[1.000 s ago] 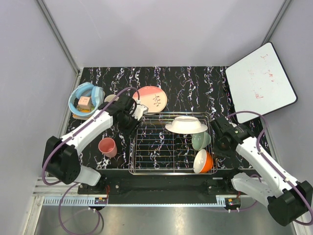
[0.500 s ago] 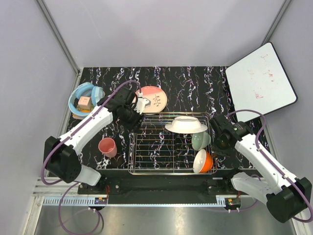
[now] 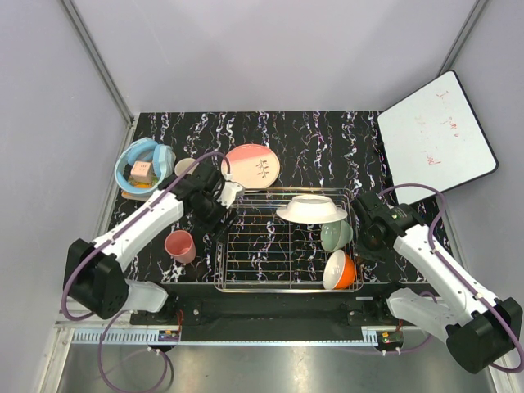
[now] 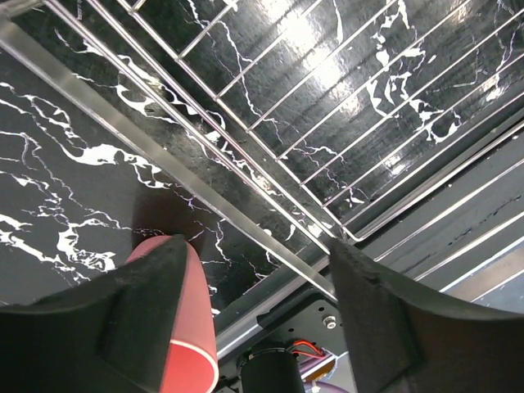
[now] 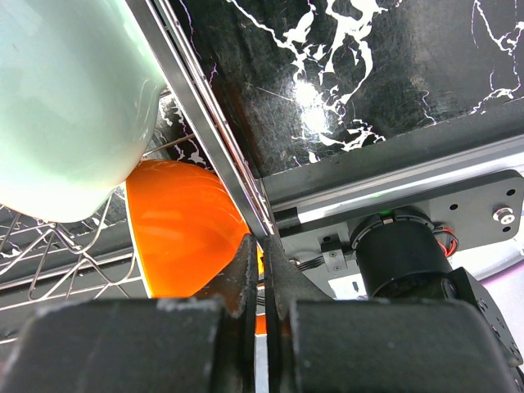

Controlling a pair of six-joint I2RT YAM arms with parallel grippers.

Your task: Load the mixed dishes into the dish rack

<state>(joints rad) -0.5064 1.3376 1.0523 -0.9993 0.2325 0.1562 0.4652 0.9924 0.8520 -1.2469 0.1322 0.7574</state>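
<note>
Here the left gripper [image 4: 260,304] gapes, seemingly empty.

The rack [image 3: 254,246] sits at the near edge of the desk [image 3: 327,139]. In its right side: the racked plate [image 3: 311,209] at the back, the middle bowl [image 3: 336,236] before it, the front bowl [image 3: 339,269] nearest. The rear plate [image 3: 252,164] lies just behind the rack. The cup [image 3: 179,246] stands left of the rack, the tub [image 3: 143,168] far left, the board [image 3: 436,131] past the right back corner.
</note>
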